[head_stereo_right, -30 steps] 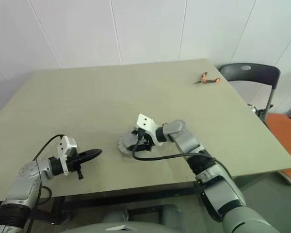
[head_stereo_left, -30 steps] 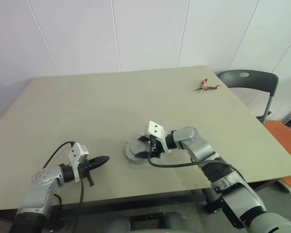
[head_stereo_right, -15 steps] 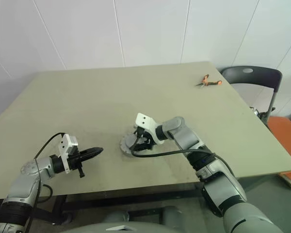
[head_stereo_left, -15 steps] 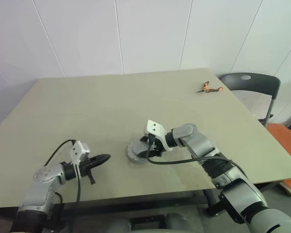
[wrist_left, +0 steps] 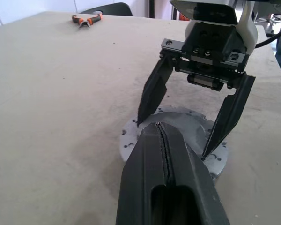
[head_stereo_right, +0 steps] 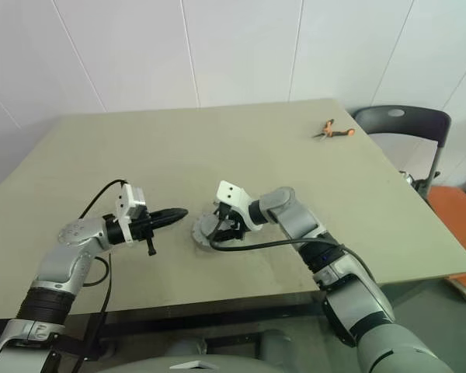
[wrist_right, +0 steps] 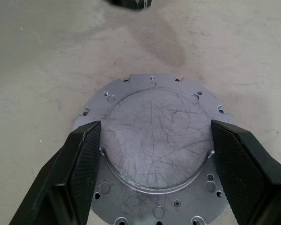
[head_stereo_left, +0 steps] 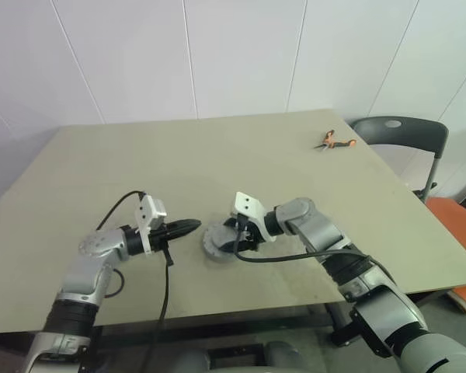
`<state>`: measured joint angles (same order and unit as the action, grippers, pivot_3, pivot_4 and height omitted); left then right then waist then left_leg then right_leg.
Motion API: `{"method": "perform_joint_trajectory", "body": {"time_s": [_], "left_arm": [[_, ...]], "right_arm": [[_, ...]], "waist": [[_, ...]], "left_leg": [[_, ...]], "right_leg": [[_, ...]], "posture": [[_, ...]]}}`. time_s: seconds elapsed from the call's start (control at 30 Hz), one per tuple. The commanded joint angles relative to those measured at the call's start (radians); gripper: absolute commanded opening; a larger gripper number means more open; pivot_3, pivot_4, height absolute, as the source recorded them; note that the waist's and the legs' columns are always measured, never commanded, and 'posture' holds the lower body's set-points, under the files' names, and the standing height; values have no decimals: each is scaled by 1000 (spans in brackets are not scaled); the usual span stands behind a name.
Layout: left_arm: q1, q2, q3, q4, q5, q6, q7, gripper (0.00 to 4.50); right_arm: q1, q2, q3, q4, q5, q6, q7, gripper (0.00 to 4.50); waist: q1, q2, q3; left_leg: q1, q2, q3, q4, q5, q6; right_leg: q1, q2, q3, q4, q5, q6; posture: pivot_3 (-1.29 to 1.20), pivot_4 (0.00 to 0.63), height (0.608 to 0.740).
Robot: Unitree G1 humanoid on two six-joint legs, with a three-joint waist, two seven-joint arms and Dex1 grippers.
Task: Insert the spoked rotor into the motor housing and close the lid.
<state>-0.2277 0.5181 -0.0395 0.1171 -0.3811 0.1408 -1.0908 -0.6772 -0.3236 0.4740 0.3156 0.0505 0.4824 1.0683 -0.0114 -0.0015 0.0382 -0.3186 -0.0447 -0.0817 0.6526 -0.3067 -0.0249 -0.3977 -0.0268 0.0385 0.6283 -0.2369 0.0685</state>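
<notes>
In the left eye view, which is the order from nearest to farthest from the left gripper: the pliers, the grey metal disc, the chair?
1. Grey metal disc: on the table just to the right of the shut left gripper, between the right gripper's open fingers.
2. Pliers: orange-handled, near the table's far right corner.
3. Chair: beyond the table's right edge, past the pliers.

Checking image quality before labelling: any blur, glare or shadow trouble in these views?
Left wrist view: the shut left fingers are soft-focused up close; the round grey metal disc beyond is sharp. Right wrist view: no glare, scratches on the disc read clearly, a soft shadow on the beige table.
</notes>
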Motion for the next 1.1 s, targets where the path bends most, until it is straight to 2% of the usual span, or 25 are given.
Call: {"method": "perform_joint_trajectory", "body": {"time_s": [0.03,0.43,1.1], "left_arm": [[-23,1,-1,-6,3,-3,-7,0],[-1,-2,-23,-18,12,12,-4,0],[-55,-83,-64,101,97,-53,34,0]], "right_arm": [[34,-47,56,102,-118,12,-67,3187],[27,-34,48,100,-93,23,-59,3187],[33,-28,44,94,-92,22,-71,3187]], "waist": [[-1,0,0],[-2,1,0],[-2,1,0]], "left_leg": [[1,0,0,0,0,0],[2,1,0,0,0,0],[2,1,-1,-1,0,0]], "right_leg": [[1,0,0,0,0,0],[2,0,0,0,0,0],[2,0,0,-1,-1,0]], "posture": [[0,0,740],[0,0,740],[0,0,740]]}}
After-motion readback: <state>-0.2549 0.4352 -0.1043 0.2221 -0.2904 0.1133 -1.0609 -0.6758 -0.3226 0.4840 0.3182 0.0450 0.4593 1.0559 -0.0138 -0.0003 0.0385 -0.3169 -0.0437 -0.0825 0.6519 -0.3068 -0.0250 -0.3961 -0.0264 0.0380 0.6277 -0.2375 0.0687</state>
